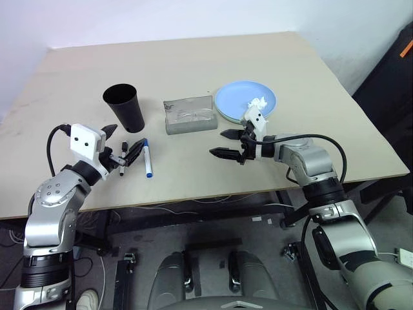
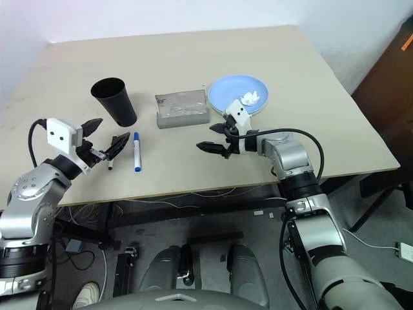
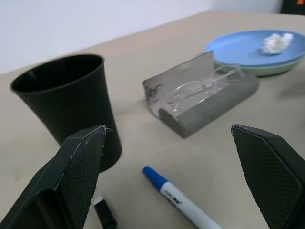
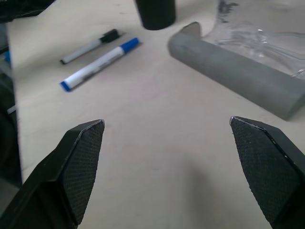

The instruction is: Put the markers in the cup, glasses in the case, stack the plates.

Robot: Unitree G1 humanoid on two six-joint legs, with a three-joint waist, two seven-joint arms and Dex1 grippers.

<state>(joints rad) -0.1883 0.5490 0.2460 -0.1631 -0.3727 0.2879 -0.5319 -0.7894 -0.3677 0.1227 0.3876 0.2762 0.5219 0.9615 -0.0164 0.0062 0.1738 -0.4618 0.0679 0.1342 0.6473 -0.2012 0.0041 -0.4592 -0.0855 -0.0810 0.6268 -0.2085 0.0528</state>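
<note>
The left pincer (image 1: 122, 147) is held wide open and empty, low over the near left part of the beige tabletop (image 1: 193, 64). Just beside its fingertips two slim white markers lie flat: the black-capped marker (image 1: 122, 158) is partly covered by the lower finger in the head views, and the blue-capped marker (image 1: 148, 159) lies just past it, towards the middle. The tall tapered matte black cup (image 1: 124, 107) stands upright just beyond this pincer, near but apart from both markers. The left forearm is seen reaching in from the near left edge, the pincer pointing roughly level and inward.

The right pincer (image 1: 224, 144) is likewise spread apart, nothing between its fingers, above bare tabletop near the middle. The grey rectangular fabric-surfaced glasses case (image 1: 190, 115) lies just beyond it with its lid open; the clear transparent plastic glasses (image 3: 200, 88) are seen lying inside. To the right of the case, the light blue round plate (image 1: 242, 98) rests on the pale mint green round plate (image 3: 267, 70), of which only a rim shows. A crumpled white paper wad (image 1: 258, 103) sits on the blue plate, possibly touching its rim. The right forearm is bent in from the right, the pincer tilted slightly downward and pointing left.
</note>
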